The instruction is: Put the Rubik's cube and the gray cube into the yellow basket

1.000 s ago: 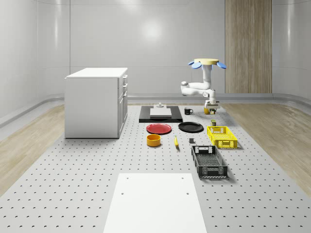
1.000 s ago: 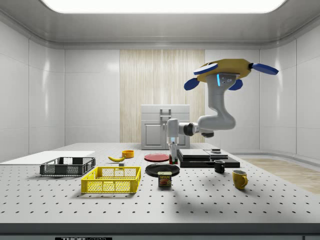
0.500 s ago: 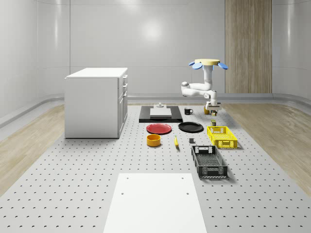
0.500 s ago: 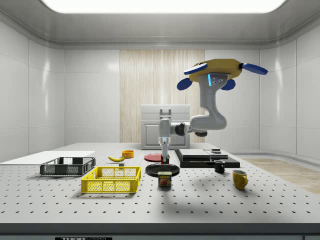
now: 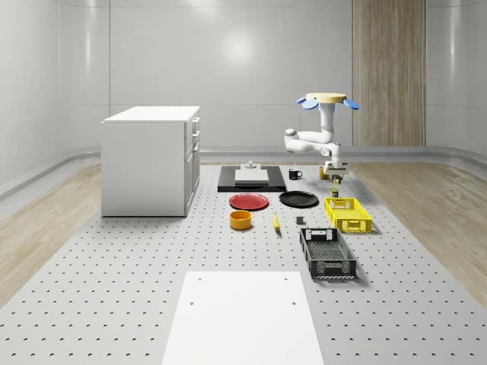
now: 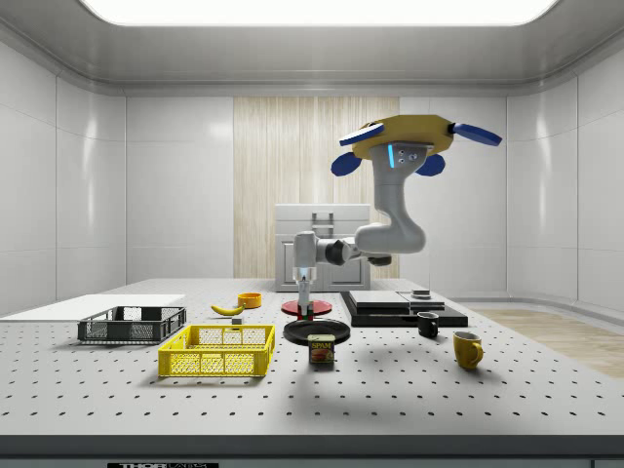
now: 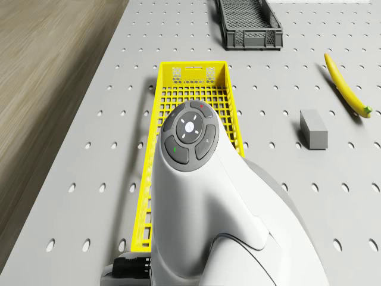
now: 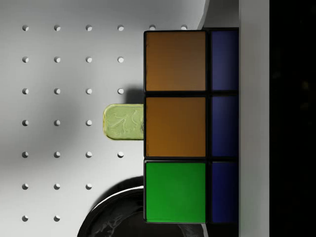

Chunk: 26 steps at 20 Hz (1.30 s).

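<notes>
— Claw?
— I see the claw (image 6: 306, 310) pinching the Rubik's cube (image 8: 175, 126), up in the air just past the far end of the yellow basket (image 7: 193, 64), over the tin can (image 8: 123, 122) that stands there.
— Drone?
— The drone (image 6: 400, 136) hovers higher up, beyond that same end of the basket.
— Other cube?
— I see the gray cube (image 7: 314, 128) flat on the table, off the basket's long side, between the basket and the banana (image 7: 345, 86).
</notes>
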### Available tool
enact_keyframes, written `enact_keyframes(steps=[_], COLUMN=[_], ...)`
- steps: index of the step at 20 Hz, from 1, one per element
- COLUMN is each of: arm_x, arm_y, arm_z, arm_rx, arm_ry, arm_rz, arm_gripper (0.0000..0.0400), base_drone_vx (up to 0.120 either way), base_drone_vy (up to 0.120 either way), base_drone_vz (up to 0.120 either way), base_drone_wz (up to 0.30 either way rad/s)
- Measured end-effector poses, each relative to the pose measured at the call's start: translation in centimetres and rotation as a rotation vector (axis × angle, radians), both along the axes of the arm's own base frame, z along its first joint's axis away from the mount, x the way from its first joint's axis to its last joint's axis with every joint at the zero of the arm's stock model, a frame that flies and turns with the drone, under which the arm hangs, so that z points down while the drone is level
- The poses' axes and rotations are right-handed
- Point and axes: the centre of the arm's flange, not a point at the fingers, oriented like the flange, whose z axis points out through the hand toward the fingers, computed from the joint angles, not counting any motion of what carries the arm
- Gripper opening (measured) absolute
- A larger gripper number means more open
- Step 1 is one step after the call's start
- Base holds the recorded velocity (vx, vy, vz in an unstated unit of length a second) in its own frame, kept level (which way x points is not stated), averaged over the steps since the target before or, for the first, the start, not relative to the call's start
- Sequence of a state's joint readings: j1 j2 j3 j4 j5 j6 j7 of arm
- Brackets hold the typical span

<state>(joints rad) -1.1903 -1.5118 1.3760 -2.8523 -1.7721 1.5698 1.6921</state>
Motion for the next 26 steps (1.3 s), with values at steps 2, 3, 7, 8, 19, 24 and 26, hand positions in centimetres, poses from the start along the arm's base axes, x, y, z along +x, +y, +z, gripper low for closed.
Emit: enact_keyframes(steps=[2, 3, 7, 8, 19, 24, 26], arm_x=[0.00, 0.00, 0.00, 0.00, 0.00, 0.00, 0.00], arm_y=[0.00, 0.00, 0.00, 0.00, 0.00, 0.00, 0.00], arm_z=[0.00, 0.00, 0.00, 0.00, 0.00, 0.00, 0.00], arm_rx=[0.000, 0.000, 0.000, 0.000, 0.000, 0.000, 0.000], arm_ry=[0.000, 0.000, 0.000, 0.000, 0.000, 0.000, 0.000], arm_rz=[0.000, 0.000, 0.000, 0.000, 0.000, 0.000, 0.000], arm_gripper=[0.0325, 0.0325, 0.0325, 0.0325, 0.0325, 0.0325, 0.0325], base_drone_vx=[0.120, 0.120, 0.120, 0.120, 0.120, 0.120, 0.120], base_drone_vy=[0.000, 0.000, 0.000, 0.000, 0.000, 0.000, 0.000], base_drone_vz=[0.000, 0.000, 0.000, 0.000, -0.029, 0.000, 0.000], base_drone_wz=[0.000, 0.000, 0.000, 0.000, 0.000, 0.000, 0.000])
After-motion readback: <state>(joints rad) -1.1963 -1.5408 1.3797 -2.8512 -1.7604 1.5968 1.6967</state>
